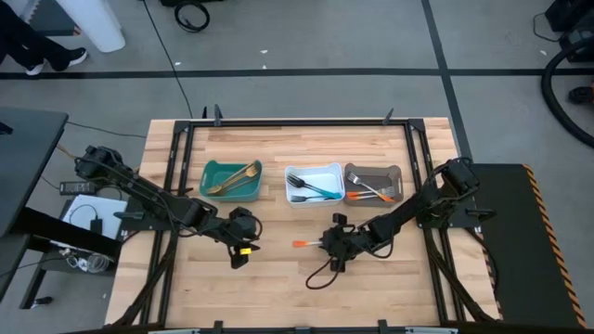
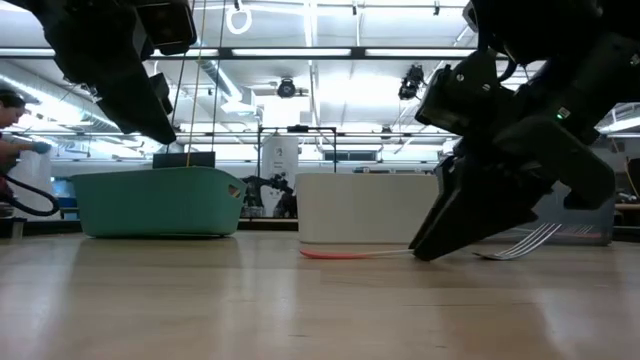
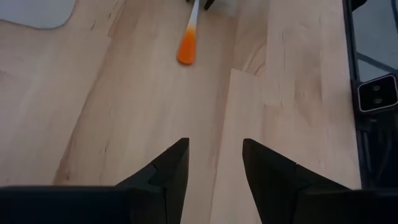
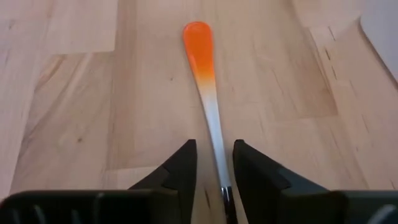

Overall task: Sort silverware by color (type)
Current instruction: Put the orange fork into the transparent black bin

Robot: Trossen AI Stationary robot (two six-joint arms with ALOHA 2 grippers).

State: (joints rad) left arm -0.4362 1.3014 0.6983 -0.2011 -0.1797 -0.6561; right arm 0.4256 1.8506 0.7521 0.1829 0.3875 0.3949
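the wooden table has a dark metal frame running along its edges, and three bins sit in a row toward the far side: a teal bin with gold-coloured utensils, a white bin with a blue-handled fork, and a grey bin with orange-handled forks. the whole near half of the tabletop, in front of the bins, is bare wood apart from one piece of silverware and the two grippers. no readable brand, label or writing shows anywhere.

the orange-handled utensil lies flat on the wood just in front of the white bin, its orange tip pointing toward the left arm and its pale shaft running back to the right gripper. the right arm reaches in low from the table's right edge, its gripper angled down so the fingertips touch or nearly touch the table in the low view. the shaft passes between its two fingers, close against one of them; a gap shows on the other side, so i cannot tell whether it is clamped or merely straddled.

the left gripper hangs above the bare wood in front of the teal bin, well apart from the utensil, its arm coming in from the left edge. its fingers are spread with nothing between them.
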